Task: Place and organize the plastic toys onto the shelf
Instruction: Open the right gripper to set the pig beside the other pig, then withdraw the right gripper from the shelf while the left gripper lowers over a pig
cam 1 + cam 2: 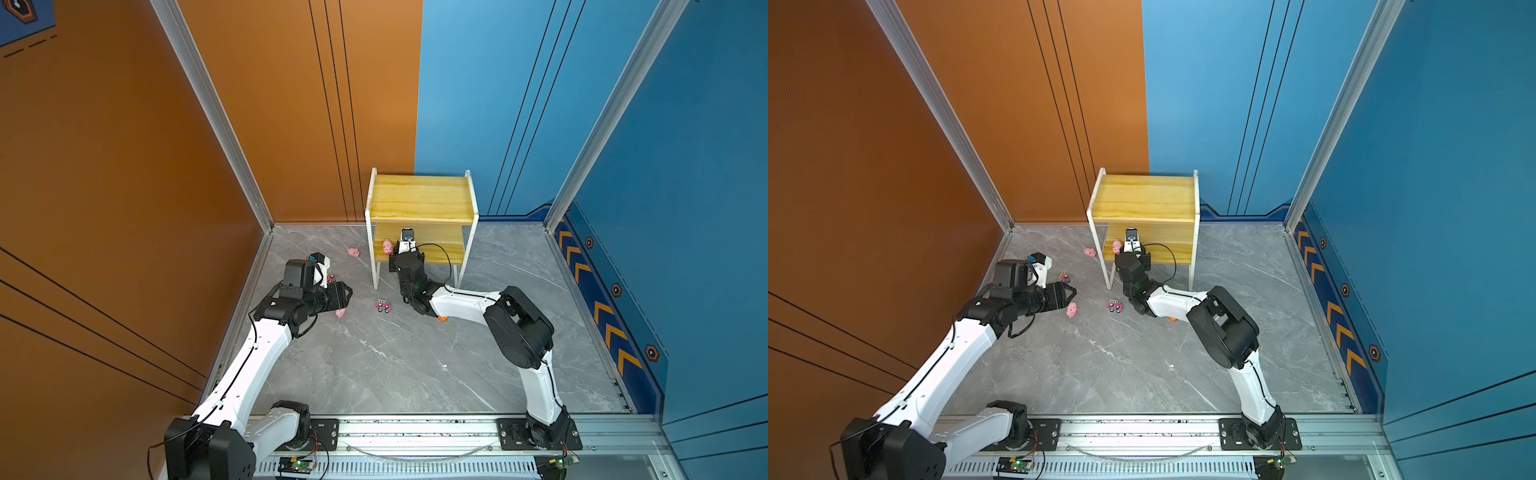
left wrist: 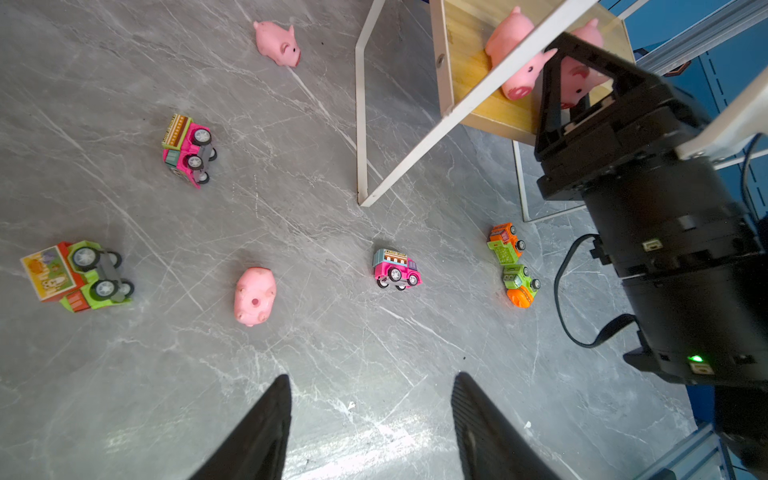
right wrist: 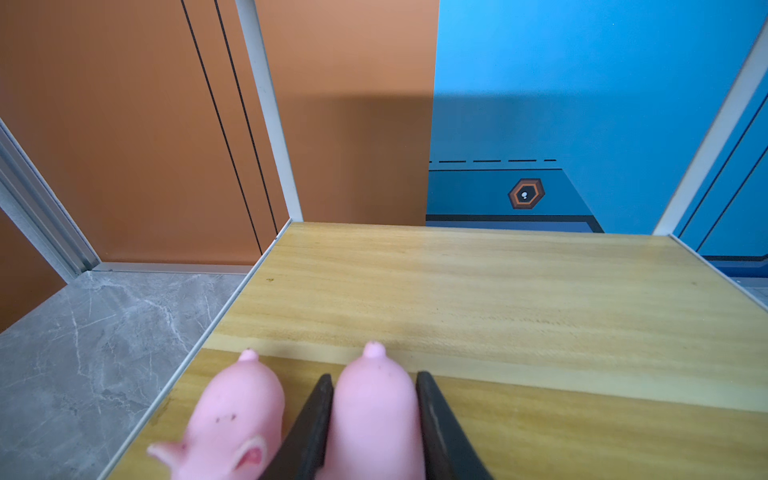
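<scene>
Partly cut off, pig sits btwn right tool jaws.

**Count of items.** Pink pig figures, four: first pig, second pig, third pig, fourth pig. Toy cars, five: overturned pink car, second overturned pink car, green truck, orange car, green-and-orange car (all nine toys show together only in the left wrist view). Shelf, one, with two wooden boards. Robot arms, two, each with one claw: left claw, right claw.
</scene>
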### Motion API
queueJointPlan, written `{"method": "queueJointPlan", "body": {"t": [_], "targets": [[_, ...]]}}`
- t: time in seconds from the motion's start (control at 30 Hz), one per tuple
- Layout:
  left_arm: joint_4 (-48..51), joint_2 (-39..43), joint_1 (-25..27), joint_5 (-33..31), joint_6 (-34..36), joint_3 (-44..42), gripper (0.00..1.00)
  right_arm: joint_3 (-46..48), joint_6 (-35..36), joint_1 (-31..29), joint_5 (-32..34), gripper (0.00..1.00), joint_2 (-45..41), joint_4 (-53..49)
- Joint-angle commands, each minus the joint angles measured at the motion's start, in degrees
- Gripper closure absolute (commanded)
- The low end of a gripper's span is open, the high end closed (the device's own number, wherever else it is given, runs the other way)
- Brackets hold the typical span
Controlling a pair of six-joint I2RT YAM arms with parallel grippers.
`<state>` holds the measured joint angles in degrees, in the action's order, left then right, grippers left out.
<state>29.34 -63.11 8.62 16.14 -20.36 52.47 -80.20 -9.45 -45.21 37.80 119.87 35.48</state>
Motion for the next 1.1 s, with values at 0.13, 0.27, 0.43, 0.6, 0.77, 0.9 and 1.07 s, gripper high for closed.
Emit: {"method": "queueJointPlan", "body": {"t": [0.13,0.27,0.43,0.6,0.77,0.9,1.07], "targets": [[-0.4,0.5,-0.2,1.2,0.8,-0.7,0.37,0.0,-1.2,0.1,1.0,0.49,-0.1,-1.7],[-0.4,0.5,-0.2,1.3,0.8,-0.7,0.37,1.1,-0.8,0.0,1.1,0.45,-0.6,-0.6],[-0.4,0.5,-0.2,1.3,0.8,-0.7,0.37,3.1,-0.6,-0.3,1.1,0.40,-4.1,0.4],[-0.4,0.6,-0.2,1.3,0.8,-0.7,0.37,6.2,-0.2,-0.7,1.3,0.36,-6.9,1.5],[-0.5,0.6,-0.2,1.2,0.8,-0.8,0.37,12.4,0.0,-2.0,0.3,0.32,-11.8,3.2],[-0.4,0.6,-0.3,1.0,0.8,-0.8,0.37,19.7,-0.1,-3.8,-1.9,0.28,-18.4,2.4],[-0.5,0.3,-0.4,0.6,0.7,-0.7,0.37,29.1,-1.9,-5.3,-4.2,0.28,-26.7,0.4]]}}
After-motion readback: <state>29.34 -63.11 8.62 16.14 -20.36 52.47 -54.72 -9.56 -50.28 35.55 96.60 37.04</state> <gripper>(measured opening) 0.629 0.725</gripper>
